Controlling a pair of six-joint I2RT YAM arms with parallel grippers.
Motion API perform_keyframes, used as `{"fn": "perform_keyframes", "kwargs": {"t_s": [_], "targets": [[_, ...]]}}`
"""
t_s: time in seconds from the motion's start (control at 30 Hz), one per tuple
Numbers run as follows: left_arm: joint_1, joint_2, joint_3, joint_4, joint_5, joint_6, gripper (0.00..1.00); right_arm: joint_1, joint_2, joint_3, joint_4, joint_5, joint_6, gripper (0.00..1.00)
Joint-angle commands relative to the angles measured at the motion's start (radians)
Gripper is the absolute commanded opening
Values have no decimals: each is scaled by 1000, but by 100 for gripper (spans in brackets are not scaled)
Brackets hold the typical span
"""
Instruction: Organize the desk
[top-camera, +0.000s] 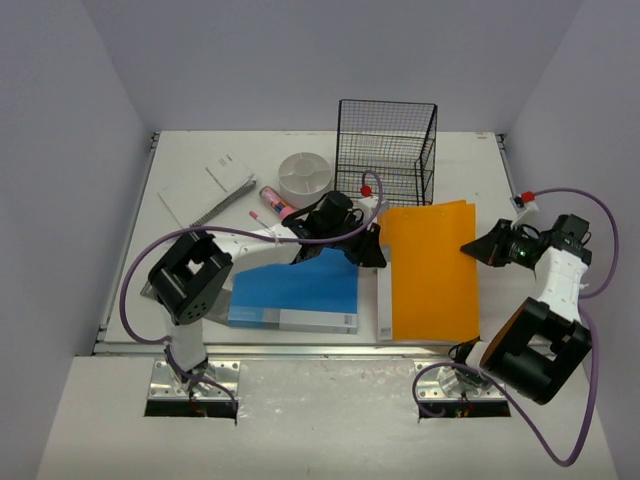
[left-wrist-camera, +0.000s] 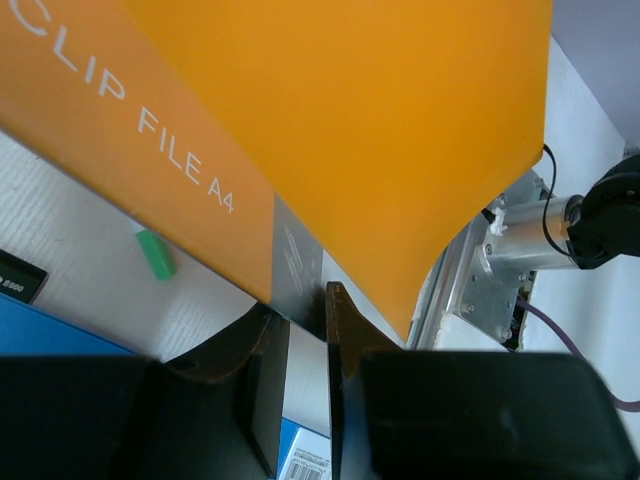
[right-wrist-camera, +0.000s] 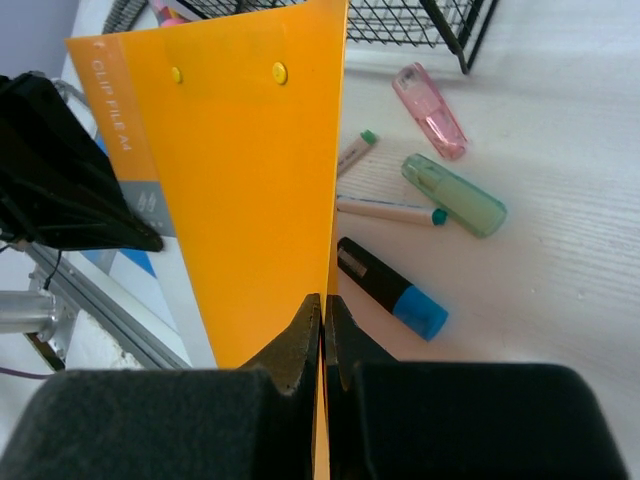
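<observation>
Above the white desk hangs an orange clip file. My left gripper is at the file's left edge. In the left wrist view its jaws stand narrowly apart across the file's spine, closed on it. My right gripper is at the file's right edge. In the right wrist view it is shut on the edge of the orange cover, which stands raised above the desk.
A blue book lies left of the file. A black wire basket, a round white container and a spiral notebook stand behind. Under the raised cover lie a black-and-blue marker, a green highlighter, a pink item and pens.
</observation>
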Motion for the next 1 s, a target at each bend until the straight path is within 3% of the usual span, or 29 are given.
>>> {"fn": "perform_keyframes", "kwargs": {"t_s": [0.0,0.27,0.47,0.97], "targets": [[-44,-60,69,158,16,26,0,51,-55,22,-41,-248,50,0],[-32,-188,159,-12,-78,125,0,101,-165,69,160,-210,267,0],[-26,-266,217,-140,-199,241,0,178,-209,99,383,-87,460,0],[8,-224,510,-184,-390,490,0,346,-24,463,694,123,689,0]]}}
